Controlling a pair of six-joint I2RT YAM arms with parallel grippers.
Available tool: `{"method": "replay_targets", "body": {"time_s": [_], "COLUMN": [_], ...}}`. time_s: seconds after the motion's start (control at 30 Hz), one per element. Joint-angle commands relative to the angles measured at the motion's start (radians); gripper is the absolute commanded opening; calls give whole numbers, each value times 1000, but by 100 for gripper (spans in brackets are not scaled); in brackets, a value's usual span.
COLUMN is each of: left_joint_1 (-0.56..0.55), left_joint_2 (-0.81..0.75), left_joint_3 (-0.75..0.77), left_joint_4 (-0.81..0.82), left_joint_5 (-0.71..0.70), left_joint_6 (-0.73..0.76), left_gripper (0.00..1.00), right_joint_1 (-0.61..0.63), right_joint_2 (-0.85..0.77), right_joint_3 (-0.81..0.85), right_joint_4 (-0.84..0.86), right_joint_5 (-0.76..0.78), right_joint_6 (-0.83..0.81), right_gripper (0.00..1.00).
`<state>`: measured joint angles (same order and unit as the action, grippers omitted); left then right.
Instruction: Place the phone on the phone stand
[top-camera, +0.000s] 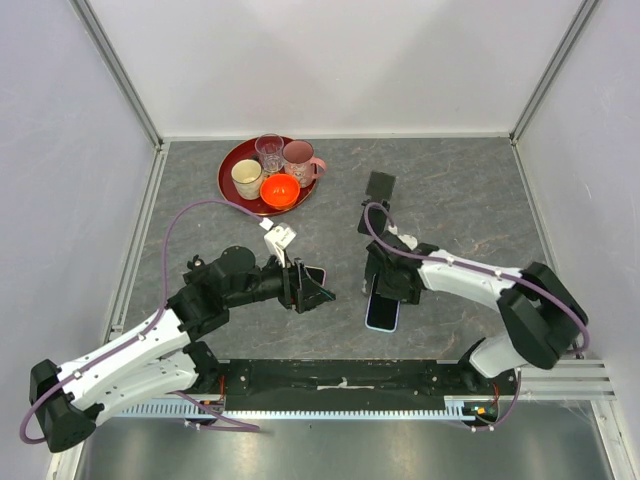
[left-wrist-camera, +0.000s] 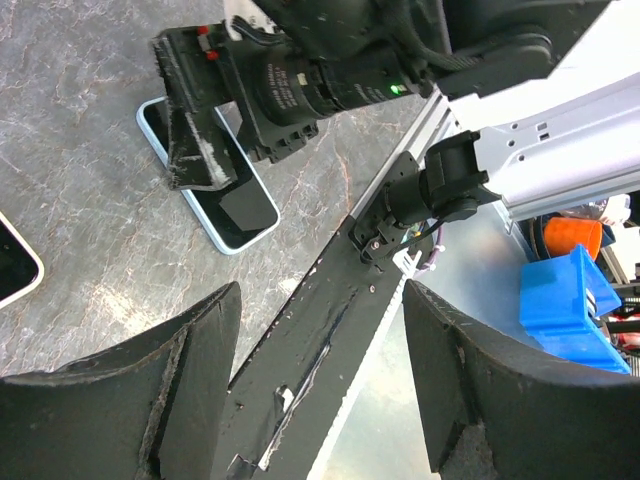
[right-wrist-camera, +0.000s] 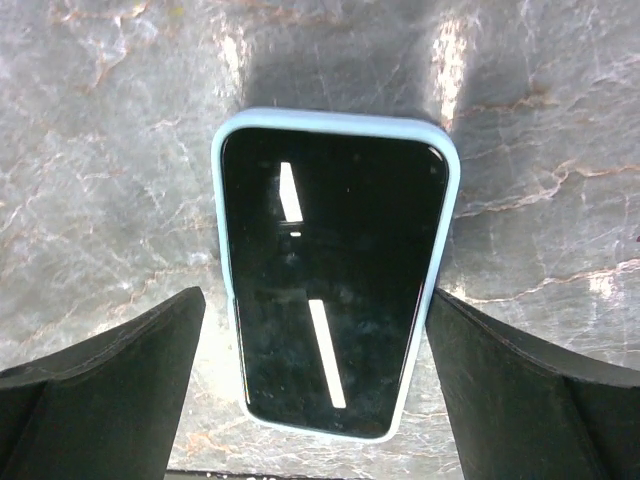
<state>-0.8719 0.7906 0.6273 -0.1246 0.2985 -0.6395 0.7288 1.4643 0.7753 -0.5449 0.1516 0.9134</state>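
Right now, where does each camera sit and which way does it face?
Top external: above and behind the arms, looking down at the table; both arms show, left gripper and right gripper included.
Left wrist: on the left arm, looking sideways across the table at the right gripper; left fingers frame the bottom.
Right wrist: on the right arm, looking straight down at the phone; right fingers flank it.
Shared: all three views show that phone.

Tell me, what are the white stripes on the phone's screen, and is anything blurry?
Right wrist view: the two white streaks on the phone look like reflected lights, the table glints too, and the camera's own fingers look soft. Left wrist view: fairly sharp throughout. Top view: even light, faint shadows.
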Motion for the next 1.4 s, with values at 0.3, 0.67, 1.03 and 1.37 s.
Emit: {"method": "replay_targets", "body": {"time_s": [0.3,0.67,1.03,1.37], "left_joint_1": [-1,-1,1,-1], "left_joint_2": [-45,-36,-51,-18], "left_joint_3": [9,12,6,20], "left_joint_4": [6,9,2,26], "left_joint_5": [-5,-6,-12,4], "left_joint_6": [-14,-8,-9,-8], "left_gripper": [72,72,72,72], "right_joint_1": [-20,-20,-14,-12], "right_joint_2": [226,202,-86,-478], "right_joint_3": [110,79,-39,-76], "right_joint_4": [-234,-214,18,155], "right_joint_5": [54,54,163,422], "right_joint_6": [168,216,49,-163], "right_gripper": [81,76,0,0]}}
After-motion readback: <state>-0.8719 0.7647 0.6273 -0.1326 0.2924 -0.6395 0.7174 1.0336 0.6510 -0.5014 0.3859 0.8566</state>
